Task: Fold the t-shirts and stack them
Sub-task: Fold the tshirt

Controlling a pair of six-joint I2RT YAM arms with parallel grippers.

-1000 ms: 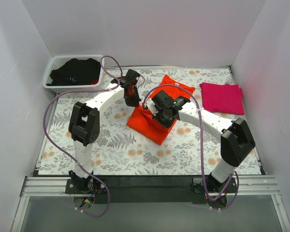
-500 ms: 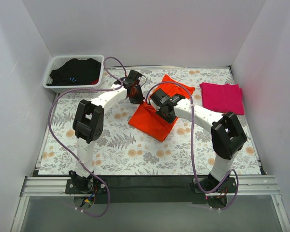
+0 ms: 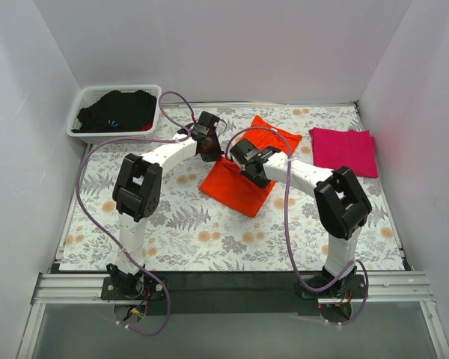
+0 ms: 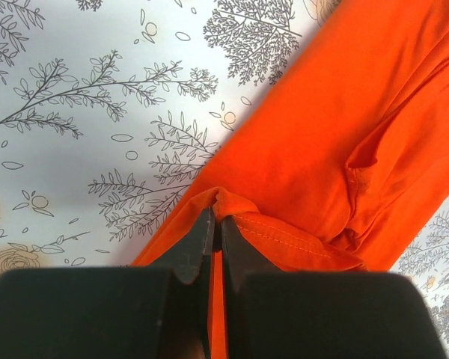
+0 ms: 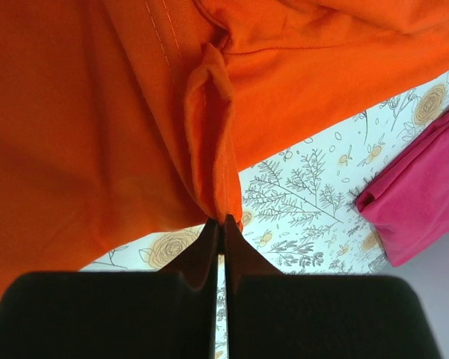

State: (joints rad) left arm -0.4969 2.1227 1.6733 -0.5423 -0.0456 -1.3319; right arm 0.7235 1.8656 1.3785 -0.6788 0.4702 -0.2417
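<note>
The bright orange t-shirt [image 3: 239, 183] lies partly folded in the middle of the floral table. My left gripper [image 3: 208, 153] is shut on its edge near the shirt's left corner; the left wrist view shows the jaws pinching a fold of the orange cloth [image 4: 299, 149]. My right gripper [image 3: 248, 170] is shut on a hem at the shirt's right edge; the right wrist view shows the pinched orange cloth [image 5: 97, 134] hanging from the jaws. The magenta-pink t-shirt [image 3: 344, 151] lies folded at the back right, and it also shows in the right wrist view [image 5: 419, 202].
A white basket [image 3: 81, 105] holding dark clothes stands at the back left corner. White walls close the table on three sides. The table has a floral cloth [image 3: 172, 224].
Both grippers have moved back with the orange shirt's edge, carrying the front part toward the back. The pink shirt has not moved.
</note>
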